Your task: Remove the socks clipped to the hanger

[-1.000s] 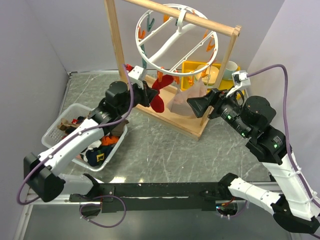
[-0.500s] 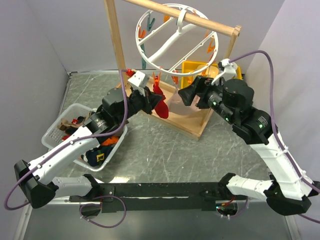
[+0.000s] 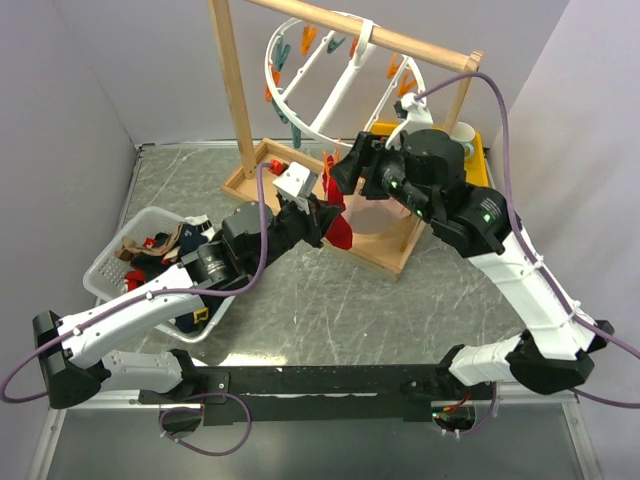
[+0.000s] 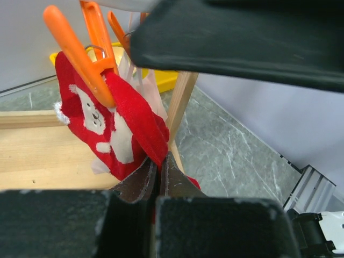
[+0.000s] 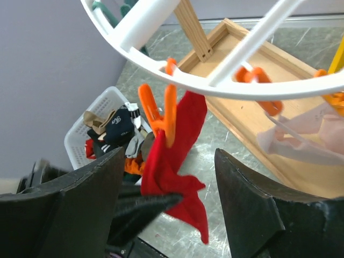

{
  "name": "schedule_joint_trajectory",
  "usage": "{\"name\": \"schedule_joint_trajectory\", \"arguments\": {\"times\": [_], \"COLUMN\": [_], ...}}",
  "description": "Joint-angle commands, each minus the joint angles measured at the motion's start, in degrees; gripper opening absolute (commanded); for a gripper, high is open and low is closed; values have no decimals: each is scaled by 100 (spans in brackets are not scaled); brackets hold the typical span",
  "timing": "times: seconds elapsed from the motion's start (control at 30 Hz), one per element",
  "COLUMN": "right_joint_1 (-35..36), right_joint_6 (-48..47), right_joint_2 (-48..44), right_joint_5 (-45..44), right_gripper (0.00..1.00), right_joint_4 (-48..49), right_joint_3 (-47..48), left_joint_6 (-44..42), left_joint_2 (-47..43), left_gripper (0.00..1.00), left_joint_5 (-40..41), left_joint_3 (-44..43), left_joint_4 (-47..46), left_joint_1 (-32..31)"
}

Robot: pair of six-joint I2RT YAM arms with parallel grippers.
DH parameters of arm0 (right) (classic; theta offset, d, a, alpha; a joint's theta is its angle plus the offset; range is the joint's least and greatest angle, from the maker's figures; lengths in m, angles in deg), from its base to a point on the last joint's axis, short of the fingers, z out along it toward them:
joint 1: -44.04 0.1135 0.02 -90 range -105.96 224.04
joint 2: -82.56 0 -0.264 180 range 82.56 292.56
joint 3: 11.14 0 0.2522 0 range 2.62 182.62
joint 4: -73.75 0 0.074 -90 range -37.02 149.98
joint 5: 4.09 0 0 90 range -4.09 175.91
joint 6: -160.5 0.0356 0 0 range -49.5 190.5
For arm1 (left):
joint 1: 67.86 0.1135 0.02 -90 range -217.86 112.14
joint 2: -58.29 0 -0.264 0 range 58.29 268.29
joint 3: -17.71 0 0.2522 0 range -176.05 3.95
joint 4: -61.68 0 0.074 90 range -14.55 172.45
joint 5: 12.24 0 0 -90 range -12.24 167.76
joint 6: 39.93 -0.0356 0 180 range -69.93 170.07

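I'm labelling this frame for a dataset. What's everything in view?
red sock: one, red, clipped to hanger
pale pink sock: one, pale pink, clipped beside it
hanger: one, white, hooked on rack bar
clips: several, orange and teal, on hanger
wooden rack: one, tan, on table
basket: one, white, left, holding mixed socks
yellow tray: one, behind rack
left gripper: one, black, shut on red sock
right gripper: one, black, open beside its clip

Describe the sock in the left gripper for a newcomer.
On the wooden rack hangs a white ring hanger. An orange clip on its rim holds a sock, its lower end pinched by the left gripper. It is bright red with white figures; the neighbouring sock is pale pink.
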Motion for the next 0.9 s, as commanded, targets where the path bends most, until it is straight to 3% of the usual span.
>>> {"name": "schedule_joint_trajectory", "arguments": {"times": [0.0,0.13,0.27,0.53,0.63,0.73,0.87], "right_joint_1": [110,207,295,339,339,348,339], "right_joint_6": [-120,-216,-348,-340,-357,-401,-462], "right_joint_2": [312,585,805,990,937,867,744], "right_joint_5": [-275,-486,-925,-996,-1022,-1049,-1022], "right_gripper": [75,80,78,68,60,42,26], "right_joint_4": [-256,-475,-573,-362,-204,-107,-2], "right_joint_3": [631,1008,1211,1106,975,913,816], "left_joint_6": [-142,-177,-274,-248,-239,-204,-116], "left_joint_2": [2,55,134,178,125,46,-59], "left_gripper": [1,1,1,1,1,1,1], "left_joint_5": [589,704,835,871,924,941,941], "left_joint_3": [-92,-136,-241,-294,-250,-180,-49], "left_joint_4": [-331,-358,-296,-279,-278,-278,-261], "left_joint_1": [-249,-380,-504,-653,-697,-724,-741]}}
